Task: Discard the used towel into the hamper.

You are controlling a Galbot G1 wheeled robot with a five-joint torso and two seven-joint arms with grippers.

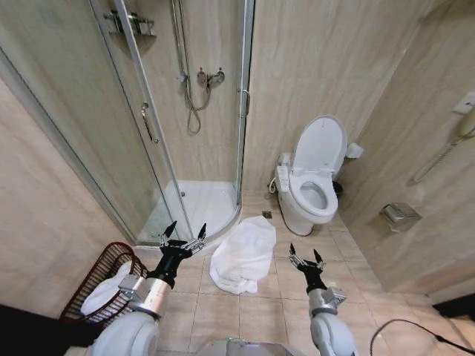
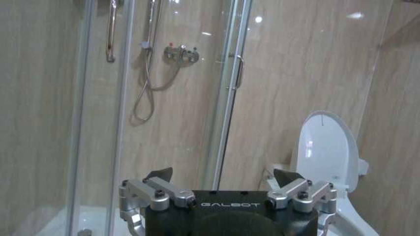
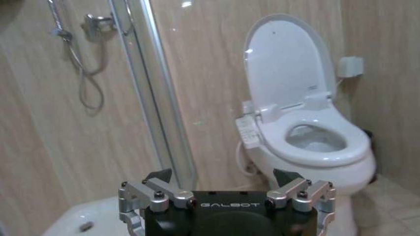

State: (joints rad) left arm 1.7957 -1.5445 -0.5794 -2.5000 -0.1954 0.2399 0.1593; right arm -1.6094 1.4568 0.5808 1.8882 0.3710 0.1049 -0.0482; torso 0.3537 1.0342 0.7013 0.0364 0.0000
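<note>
A white towel [image 1: 242, 256] lies crumpled on the tiled floor in front of the shower, between my two arms. The hamper [image 1: 95, 285], a dark reddish-brown openwork basket, stands at the lower left by the wall with white cloth inside. My left gripper [image 1: 185, 232] is raised and open just left of the towel, empty; in its wrist view the left gripper [image 2: 223, 174] has its jaws spread wide. My right gripper [image 1: 305, 256] is open and empty to the right of the towel; in its wrist view the right gripper [image 3: 223, 174] faces the toilet.
A glass corner shower [image 1: 194, 126] with a white tray stands behind the towel. A white toilet [image 1: 315, 182] with its lid up is at the right. Beige walls close in on both sides. A black cable [image 1: 415, 330] lies at lower right.
</note>
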